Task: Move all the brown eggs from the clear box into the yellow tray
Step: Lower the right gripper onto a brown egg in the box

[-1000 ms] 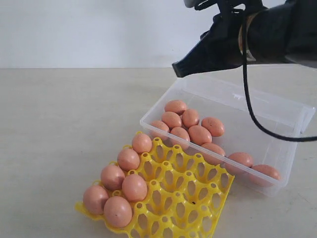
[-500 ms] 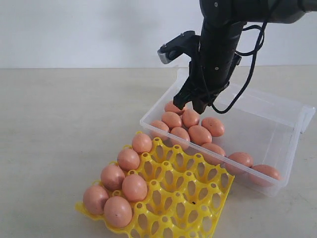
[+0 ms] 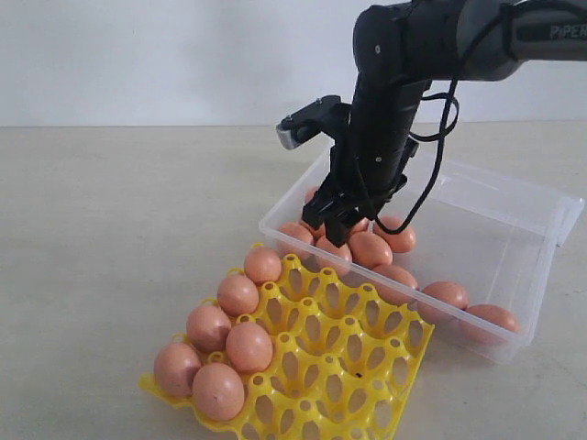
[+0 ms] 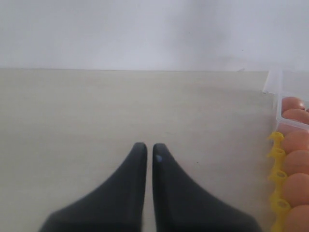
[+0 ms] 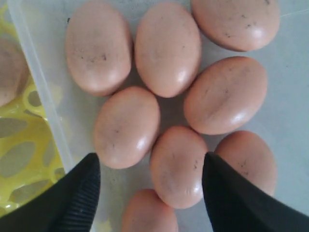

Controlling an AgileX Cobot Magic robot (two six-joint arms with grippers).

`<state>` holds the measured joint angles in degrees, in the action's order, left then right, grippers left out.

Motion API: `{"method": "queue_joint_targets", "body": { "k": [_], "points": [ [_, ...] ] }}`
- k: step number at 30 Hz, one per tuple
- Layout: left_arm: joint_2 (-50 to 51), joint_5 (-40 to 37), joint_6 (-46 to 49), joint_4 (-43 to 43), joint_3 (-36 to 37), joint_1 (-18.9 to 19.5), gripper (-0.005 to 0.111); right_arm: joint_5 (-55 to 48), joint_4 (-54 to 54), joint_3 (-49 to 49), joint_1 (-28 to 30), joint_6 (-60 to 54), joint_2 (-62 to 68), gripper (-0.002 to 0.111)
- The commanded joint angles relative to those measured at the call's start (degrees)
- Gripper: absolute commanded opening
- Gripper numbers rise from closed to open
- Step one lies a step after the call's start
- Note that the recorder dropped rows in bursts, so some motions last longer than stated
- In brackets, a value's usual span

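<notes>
Several brown eggs (image 3: 371, 248) lie in the clear box (image 3: 514, 234), bunched at its corner nearest the yellow tray (image 3: 353, 353). Several more eggs (image 3: 249, 346) sit in the tray's left cups. My right gripper (image 3: 332, 229) hangs low in that corner of the box. In the right wrist view the right gripper (image 5: 150, 164) is open, its fingers either side of one egg (image 5: 177, 166) and apart from it. My left gripper (image 4: 146, 147) is shut and empty above bare table, left of the tray.
The box's hinged lid (image 3: 570, 215) sticks out at the far right. The tray's right-hand cups (image 3: 367, 367) are bare. In the left wrist view the tray edge (image 4: 276, 154) and the box corner (image 4: 277, 96) show at one side.
The right arm has swung down from above the box into its near-left corner, and its jaws have opened over the eggs. The eggs have not moved.
</notes>
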<state>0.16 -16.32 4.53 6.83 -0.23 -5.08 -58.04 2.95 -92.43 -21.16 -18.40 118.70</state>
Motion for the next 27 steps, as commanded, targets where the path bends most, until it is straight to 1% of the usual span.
{"method": "queue_joint_targets", "body": {
  "k": [1,8,25,26,27],
  "points": [
    [-0.16,0.26,-0.02,-0.17,0.23,-0.31,0.004,-0.07,-0.74,-0.21,0.51,-1.42,1.42,0.054],
    [-0.16,0.26,-0.02,-0.17,0.23,-0.31,0.004,-0.08,-5.02,-0.21,0.62,-1.70,3.28,0.054],
    [-0.16,0.26,-0.02,-0.17,0.23,-0.31,0.004,1.27,-6.69,-0.21,0.62,-1.02,7.25,0.053],
    [-0.16,0.26,-0.02,-0.17,0.23,-0.31,0.004,1.28,-6.69,-0.21,0.62,-1.02,7.25,0.052],
    [-0.16,0.26,-0.02,-0.17,0.23,-0.31,0.004,1.11,-6.69,-0.21,0.62,-1.02,7.25,0.047]
  ]
}}
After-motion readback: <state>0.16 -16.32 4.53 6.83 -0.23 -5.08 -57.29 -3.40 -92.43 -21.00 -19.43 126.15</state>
